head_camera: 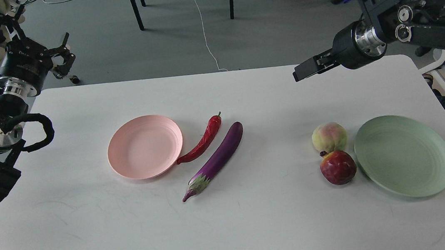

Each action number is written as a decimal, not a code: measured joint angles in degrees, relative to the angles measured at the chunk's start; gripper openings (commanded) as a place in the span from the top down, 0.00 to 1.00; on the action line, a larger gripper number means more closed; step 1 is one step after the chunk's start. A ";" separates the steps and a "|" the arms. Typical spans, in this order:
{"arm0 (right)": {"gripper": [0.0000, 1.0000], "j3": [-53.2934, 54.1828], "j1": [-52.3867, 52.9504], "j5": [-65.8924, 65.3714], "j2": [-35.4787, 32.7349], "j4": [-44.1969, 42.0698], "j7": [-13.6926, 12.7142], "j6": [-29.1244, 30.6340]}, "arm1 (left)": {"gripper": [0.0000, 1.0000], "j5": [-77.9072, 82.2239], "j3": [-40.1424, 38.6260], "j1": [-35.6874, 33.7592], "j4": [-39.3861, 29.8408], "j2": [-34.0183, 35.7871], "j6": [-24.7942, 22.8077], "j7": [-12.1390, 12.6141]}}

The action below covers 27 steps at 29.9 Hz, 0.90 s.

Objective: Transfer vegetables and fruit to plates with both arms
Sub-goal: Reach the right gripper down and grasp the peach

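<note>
Nothing is plated yet: I see chili [204, 140] and eggplant [215, 159] on the counter [91, 224] beside the bare pink plate [145, 147], peach [329, 137] and pomegranate [338, 167] by the green plate [403, 156], left tool [60, 56] spread open, right tool [303, 70] unreadable.

white table [259, 229] | pink plate [145, 147] | chili [203, 140] | eggplant [218, 158] | peach [329, 137] | pomegranate [338, 167] | green plate [404, 155]

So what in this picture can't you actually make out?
All from the head view:
- Right gripper: seen end-on and dark, so open or shut is unclear.
- Left gripper: open; the arm behind it is cut off by the left edge.
- Chili pepper: whether its tip touches the pink plate is unclear.
- Peach: its near side is hidden by the pomegranate.
</note>
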 measured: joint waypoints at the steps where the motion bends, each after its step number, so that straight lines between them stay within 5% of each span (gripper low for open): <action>1: 0.01 -1.14 -0.21 -0.24 0.73 -0.08 0.03 0.00 | 0.02 0.00 -0.05 0.00 0.00 0.06 0.00 -0.01; 22: 0.05 -6.64 -12.51 -3.64 7.50 -6.66 0.08 -0.01 | 0.02 -0.02 -0.36 0.27 0.01 0.80 0.00 -0.04; 27: 0.15 -6.87 -13.48 -4.63 7.35 -6.77 0.05 0.01 | 0.02 -0.02 -0.48 0.33 0.01 0.80 0.00 -0.04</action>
